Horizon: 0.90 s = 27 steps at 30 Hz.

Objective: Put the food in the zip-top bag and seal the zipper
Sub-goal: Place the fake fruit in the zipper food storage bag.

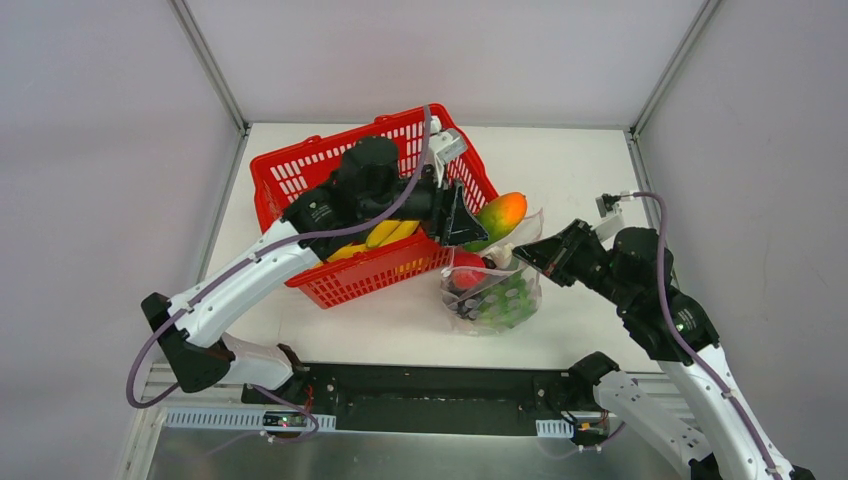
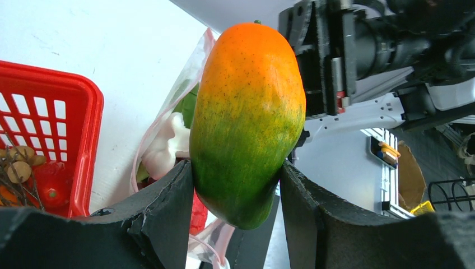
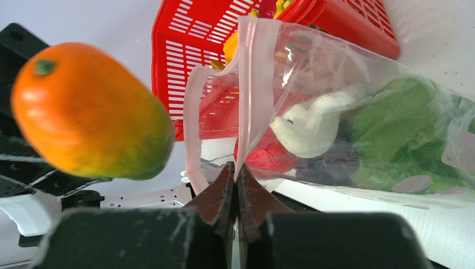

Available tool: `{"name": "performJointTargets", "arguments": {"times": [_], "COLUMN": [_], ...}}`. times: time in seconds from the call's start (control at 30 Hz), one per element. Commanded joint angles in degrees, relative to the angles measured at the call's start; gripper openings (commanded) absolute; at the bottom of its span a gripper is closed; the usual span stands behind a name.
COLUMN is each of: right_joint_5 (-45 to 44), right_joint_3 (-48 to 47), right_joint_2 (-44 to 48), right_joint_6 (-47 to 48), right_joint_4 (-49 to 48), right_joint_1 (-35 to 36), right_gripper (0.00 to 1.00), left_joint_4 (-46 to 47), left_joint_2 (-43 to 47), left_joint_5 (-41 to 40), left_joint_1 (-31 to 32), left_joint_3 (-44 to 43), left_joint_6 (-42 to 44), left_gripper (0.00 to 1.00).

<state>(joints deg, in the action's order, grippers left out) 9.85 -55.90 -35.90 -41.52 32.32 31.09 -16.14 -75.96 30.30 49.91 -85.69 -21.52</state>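
The left gripper [image 2: 238,168] clamps the orange-and-green plastic mango [image 2: 246,112], long axis along its fingers, just beside the mouth of the clear crinkly zip-top bag [image 1: 497,300]. The bag lies toward the table's [image 1: 400,335] near edge. The right gripper [image 3: 235,175], jaws together, pinches its pink zipper strip [image 3: 249,84].

Non-task items only: red mesh basket [image 1: 372,272], white table [image 1: 565,165], grey enclosure.
Basket on the table, back-left of centre, skewed to the table edges, open side up, slotted walls under a solid rim. Same basket [image 2: 84,123] at the left edge of the left wrist view and across the top of the right wrist view. Grey walls [image 1: 100,150] on three sides. Aluminium corner posts at back left [image 1: 210,65] and back right [image 1: 675,65]. Black base plate [image 1: 430,400] along the near table edge, with a white slotted cable duct [image 1: 215,418] just below it and a metal sheet [image 1: 400,460] under that. Past the table edge in the left wrist view: brown cardboard-like piece [image 2: 410,176], black wire rack [image 2: 451,196], small yellow item [image 2: 423,208], too small to identify.
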Motion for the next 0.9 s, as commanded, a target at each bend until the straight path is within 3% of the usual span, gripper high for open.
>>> {"name": "performJointTargets", "arguments": {"times": [0.0, 0.23, 0.43, 0.63, 0.87], "right_joint_5": [0.5, -0.4, -0.9, -0.8, -2.8], "right_joint_3": [-1.7, -1.9, -1.9, -1.9, -1.5], "right_joint_2": [1.2, 2.3, 2.4, 2.4, 3.3], "right_joint_6": [-0.1, 0.4, 0.4, 0.4, -0.3], "right_joint_4": [-4.7, -4.5, -4.5, -5.3, -5.2], "right_joint_1": [-0.1, -0.1, -0.1, -0.1, -0.1], "right_gripper": [0.04, 0.04, 0.04, 0.04, 0.04], "left_joint_4": [1.6, -8.5, -21.5, -26.8, -32.4], "left_joint_2": [-2.0, -7.7, -11.9, -15.1, -17.9], "left_joint_5": [-0.1, 1.2, -6.8, -12.2, -11.8], "left_joint_1": [1.0, 2.3, 3.7, 5.9, 8.4], "left_joint_3": [-2.1, -6.5, -12.5, -17.8, -23.7], "left_joint_6": [0.5, 7.2, 12.9, 14.6, 17.6], "left_gripper": [0.00, 0.00, 0.01, 0.24, 0.57]}}
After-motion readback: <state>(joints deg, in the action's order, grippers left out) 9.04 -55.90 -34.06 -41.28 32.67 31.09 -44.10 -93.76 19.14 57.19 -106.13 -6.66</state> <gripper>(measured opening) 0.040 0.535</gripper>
